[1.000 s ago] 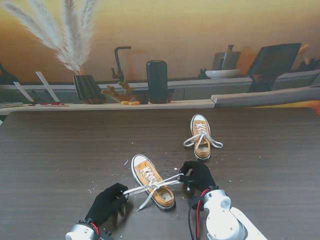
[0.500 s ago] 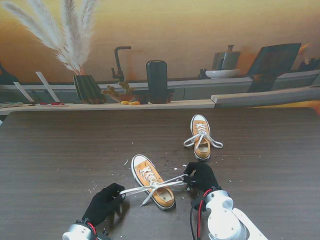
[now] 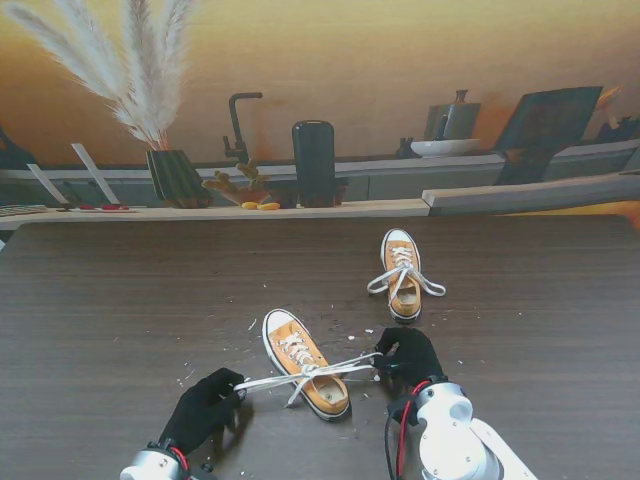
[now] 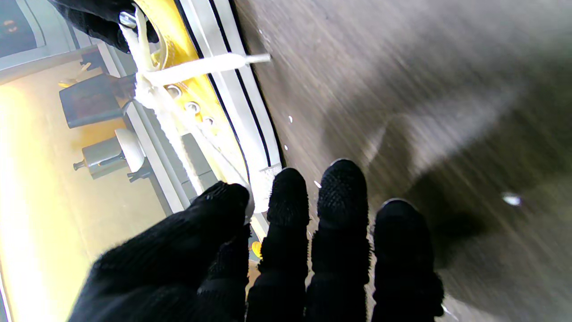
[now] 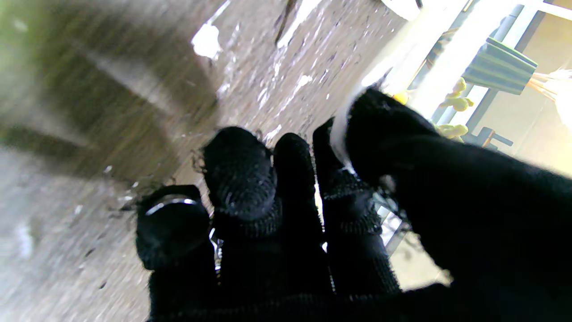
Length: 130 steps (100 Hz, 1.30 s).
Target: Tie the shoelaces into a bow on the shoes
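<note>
Pulling apart is what the two hands are doing: compared with a second ago, the left hand is sitting farther out to the left and nearer to me, and the right hand is drifting out to the right, so the white shoelace is now stretching in a straighter, tauter line across the near yellow sneaker. Each hand is closed on one loop of that lace; in the left wrist view the thumb and index fingertips are pinching a lace loop just beside the sneaker's white sole, and in the right wrist view a pale strand is showing between the thumb and the neighbouring finger of the right hand, though blur is hiding the exact grip. The near sneaker is lying on the dark wooden counter between the two hands, toe pointing away from me and to the left, with the crossing of the lace sitting over its upper eyelets and one loose tail hanging toward me off its left side. A second yellow sneaker is resting farther from me and to the right, its lace already looking tied in a bow. Judging by the tightening line, the bow is being cinched down, and the bow loops are already formed on this shoe.
</note>
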{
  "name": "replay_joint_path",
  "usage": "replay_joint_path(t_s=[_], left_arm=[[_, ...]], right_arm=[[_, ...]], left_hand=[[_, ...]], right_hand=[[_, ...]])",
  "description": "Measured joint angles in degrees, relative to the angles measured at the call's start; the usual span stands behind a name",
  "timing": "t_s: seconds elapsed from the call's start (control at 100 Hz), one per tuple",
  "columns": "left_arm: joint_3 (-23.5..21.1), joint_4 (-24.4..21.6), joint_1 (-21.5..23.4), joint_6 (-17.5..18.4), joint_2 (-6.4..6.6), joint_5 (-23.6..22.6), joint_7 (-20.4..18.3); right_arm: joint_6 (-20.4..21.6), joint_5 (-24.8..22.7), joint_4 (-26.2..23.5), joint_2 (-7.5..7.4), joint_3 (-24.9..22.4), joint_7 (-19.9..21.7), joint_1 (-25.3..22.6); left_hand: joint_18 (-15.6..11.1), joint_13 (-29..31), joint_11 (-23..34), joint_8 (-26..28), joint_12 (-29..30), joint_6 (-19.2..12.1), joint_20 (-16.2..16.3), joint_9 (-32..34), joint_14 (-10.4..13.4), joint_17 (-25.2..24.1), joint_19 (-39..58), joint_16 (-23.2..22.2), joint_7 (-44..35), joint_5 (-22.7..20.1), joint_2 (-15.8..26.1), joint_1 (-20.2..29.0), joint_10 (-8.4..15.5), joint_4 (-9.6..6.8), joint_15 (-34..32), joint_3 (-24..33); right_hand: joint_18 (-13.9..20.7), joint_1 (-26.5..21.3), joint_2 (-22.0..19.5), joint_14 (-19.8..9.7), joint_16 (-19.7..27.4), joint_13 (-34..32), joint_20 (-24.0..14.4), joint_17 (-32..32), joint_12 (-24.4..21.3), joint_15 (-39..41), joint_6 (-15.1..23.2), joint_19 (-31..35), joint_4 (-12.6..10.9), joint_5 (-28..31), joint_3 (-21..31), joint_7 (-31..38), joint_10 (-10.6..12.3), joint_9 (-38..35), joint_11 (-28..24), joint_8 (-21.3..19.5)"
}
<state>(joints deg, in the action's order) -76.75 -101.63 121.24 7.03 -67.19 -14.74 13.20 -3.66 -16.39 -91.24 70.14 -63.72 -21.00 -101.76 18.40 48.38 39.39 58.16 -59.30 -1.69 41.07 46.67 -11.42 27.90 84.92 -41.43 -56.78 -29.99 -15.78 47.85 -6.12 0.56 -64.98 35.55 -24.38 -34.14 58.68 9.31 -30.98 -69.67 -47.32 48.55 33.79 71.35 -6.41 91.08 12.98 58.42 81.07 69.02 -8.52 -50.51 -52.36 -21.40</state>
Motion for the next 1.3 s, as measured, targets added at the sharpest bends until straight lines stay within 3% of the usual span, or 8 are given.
replay_joint_path(t_s=[0.27, 1.06, 1.12, 1.2, 1.21, 1.23, 1.3], left_arm=[[-0.68, -0.48, 0.52, 0.01, -0.22, 0.09, 1.07], [-1.58, -2.17, 1.56, -3.8, -0.41, -2.34, 2.06], [-1.58, -1.75, 1.46, -2.9, -0.41, -3.83, 2.66], [-1.51, -1.07, 1.31, -1.41, -0.43, -4.56, 4.13], [-1.5, -1.01, 1.29, -1.27, -0.44, -4.55, 4.29], [-1.5, -0.93, 1.28, -1.08, -0.45, -4.47, 4.49], [-1.53, -0.82, 1.28, -0.64, -0.51, -4.36, 4.87]], right_arm=[[-1.5, -0.68, -0.01, 0.23, -0.43, -2.21, -0.2], [-4.3, -2.1, 0.02, 0.42, -1.53, -2.97, -0.68], [-4.02, -2.64, 0.02, 0.41, -1.53, -3.13, -0.74], [-3.3, -5.02, 0.28, 0.4, -1.41, -4.86, -0.85], [-3.15, -5.33, 0.34, 0.4, -1.38, -5.22, -0.86], [-2.91, -5.82, 0.42, 0.41, -1.35, -5.8, -0.9], [-2.49, -6.42, 0.33, 0.39, -1.45, -6.2, -1.17]], left_hand=[[0.0, 0.0, 0.0, 0.1, 0.02, 0.01, 0.0, 0.0, 0.0, 0.0, 0.0, 0.0, 0.0, 0.0, 0.0, 0.0, -0.02, 0.0, 0.0, 0.0], [0.0, -0.02, -1.77, -0.73, 1.03, -0.25, 0.0, -1.03, 0.17, 0.0, 0.0, 0.0, 0.07, 0.62, 0.09, 0.11, -1.3, -0.01, 0.05, -1.03], [0.0, -1.3, -4.35, -5.54, 4.11, -0.35, 0.0, -2.58, 0.81, -0.09, 0.0, 0.0, 2.16, 0.14, 0.12, 0.99, -0.65, -1.72, 0.56, -4.72], [-0.01, -2.85, -4.73, -13.87, 12.31, -0.27, 0.0, -5.62, 1.34, -1.19, 0.0, 0.0, 9.53, 3.64, 0.18, -0.26, -0.63, -4.51, 1.37, -10.43], [-0.03, -2.88, -5.53, -14.61, 12.78, -0.34, 0.0, -5.79, 1.43, -1.29, 0.0, 0.0, 10.91, 3.89, 0.36, -1.12, -0.62, -5.63, 1.41, -10.88], [-0.05, -2.97, -5.77, -16.71, 13.94, -0.22, 0.0, -6.58, 1.54, -1.38, 0.0, 0.0, 12.48, 4.61, 0.85, -2.93, -0.6, -6.05, 1.47, -12.25], [-1.3, -3.19, -6.34, -22.79, 15.42, 1.86, 0.0, -7.97, 2.07, -1.4, -0.01, 0.0, 21.98, 6.07, 3.26, -6.05, -0.04, -10.36, 2.07, -16.52]], right_hand=[[0.0, -0.02, 0.87, 0.0, 0.0, 0.0, 0.49, 0.26, 0.0, 0.0, -0.08, 0.0, 0.0, 0.53, 0.46, -0.06, -0.22, -0.96, 0.0, 0.34], [-0.57, -0.01, 0.97, 0.0, 0.01, -0.13, 1.07, 1.08, -0.11, -0.05, 0.14, 0.0, 0.0, 0.54, 0.46, -0.1, -0.26, -1.57, 0.03, 0.35], [-0.57, 1.03, -0.02, 0.0, 0.03, -0.73, 1.14, 1.47, -0.18, -0.2, 1.86, 0.0, 0.0, 0.41, 0.43, -0.53, -0.27, -2.23, 0.03, 0.35], [-0.59, 2.31, -2.77, 0.0, 0.46, -0.73, 1.19, 0.97, -0.18, -0.87, 4.67, -0.05, 0.0, -2.38, -2.05, -1.13, -0.12, -1.2, 0.03, -0.02], [-0.59, 2.37, -2.84, 0.0, 0.46, -0.7, 1.19, 0.81, -0.18, -1.04, 4.86, -0.09, 0.0, -3.09, -2.05, -1.38, -0.1, -0.67, -0.01, -0.08], [-0.59, 2.38, -2.86, 0.0, 0.46, -0.65, 1.19, 0.37, -0.2, -1.4, 5.06, -0.1, 0.0, -5.13, -2.07, -1.51, 0.15, 0.42, -0.07, -0.22], [-0.59, 3.47, -2.7, 0.0, 0.46, 1.28, 1.2, -1.34, -0.24, -2.01, 5.08, -0.65, 0.0, -10.52, -3.19, -2.3, 0.51, 4.26, -0.26, -0.79]])
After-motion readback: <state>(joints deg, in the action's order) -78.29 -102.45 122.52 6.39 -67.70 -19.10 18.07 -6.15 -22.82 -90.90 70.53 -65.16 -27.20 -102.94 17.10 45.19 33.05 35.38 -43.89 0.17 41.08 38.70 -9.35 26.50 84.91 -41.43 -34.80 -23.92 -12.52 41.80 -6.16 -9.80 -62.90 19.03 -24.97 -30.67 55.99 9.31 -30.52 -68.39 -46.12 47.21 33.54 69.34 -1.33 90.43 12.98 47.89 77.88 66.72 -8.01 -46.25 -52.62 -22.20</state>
